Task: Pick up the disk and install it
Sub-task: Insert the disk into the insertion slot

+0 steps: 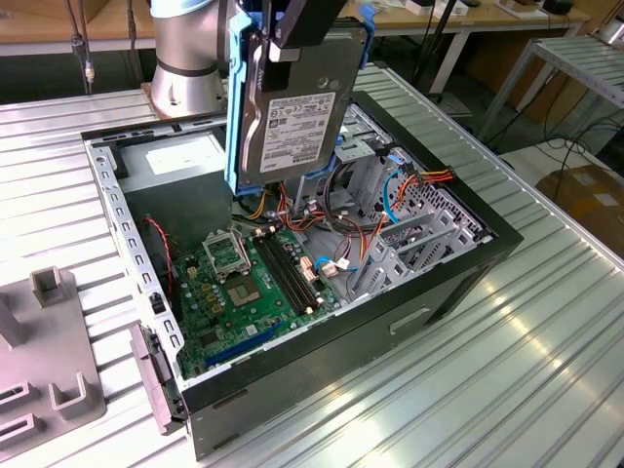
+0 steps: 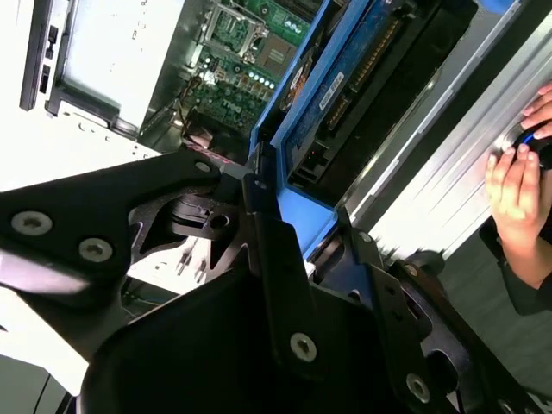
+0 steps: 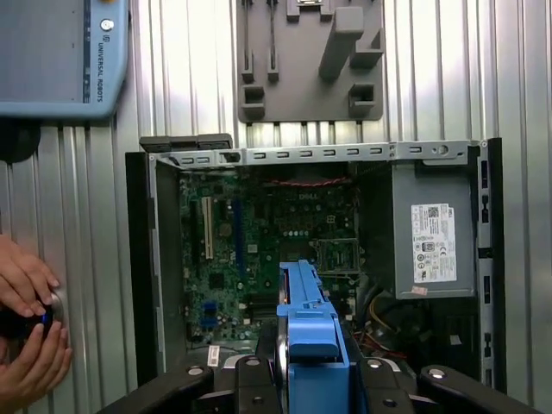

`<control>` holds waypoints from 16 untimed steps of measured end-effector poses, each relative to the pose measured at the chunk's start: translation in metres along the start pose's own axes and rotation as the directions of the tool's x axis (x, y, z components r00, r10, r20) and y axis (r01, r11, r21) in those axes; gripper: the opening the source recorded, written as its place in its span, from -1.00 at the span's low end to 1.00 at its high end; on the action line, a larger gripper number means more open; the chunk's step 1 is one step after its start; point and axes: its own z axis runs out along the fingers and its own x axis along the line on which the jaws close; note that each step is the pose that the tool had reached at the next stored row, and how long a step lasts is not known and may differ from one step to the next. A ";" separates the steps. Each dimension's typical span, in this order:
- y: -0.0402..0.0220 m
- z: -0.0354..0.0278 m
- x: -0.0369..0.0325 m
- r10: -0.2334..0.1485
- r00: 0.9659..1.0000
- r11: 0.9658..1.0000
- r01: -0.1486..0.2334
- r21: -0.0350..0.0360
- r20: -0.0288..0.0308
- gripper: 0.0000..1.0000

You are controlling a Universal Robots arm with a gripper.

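Note:
The disk (image 1: 292, 107), a grey metal drive with a white label in a bright blue carrier rail, hangs upright above the open computer case (image 1: 458, 283). My gripper (image 1: 295, 29) is shut on its upper edge. The second wrist view has the disk (image 2: 362, 78) edge-on between the black fingers (image 2: 269, 233), the motherboard far below it. In the first wrist view the blue carrier (image 3: 306, 319) sticks out from the gripper over the case interior.
The case holds a green motherboard (image 1: 244, 283), coloured cables and a metal drive cage (image 1: 409, 229). A grey box with a white label (image 3: 431, 241) sits in one corner. A grey fixture (image 1: 49, 390) lies beside the case. A person's hands (image 3: 26, 319) rest near the table edge.

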 end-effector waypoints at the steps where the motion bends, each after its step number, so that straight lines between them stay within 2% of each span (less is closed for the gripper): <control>1: -0.0021 0.0001 0.0001 0.000 1.000 1.000 0.000 0.000 0.000 -0.25; 5: -0.0255 0.0006 -0.0005 0.000 1.000 1.000 0.000 -0.001 0.000 -0.25; 9: -0.0385 0.0010 -0.0012 0.000 1.000 1.000 0.000 -0.001 0.000 -0.25; 16: -0.0688 0.0014 -0.0026 0.000 1.000 1.000 0.000 -0.001 0.000 -0.25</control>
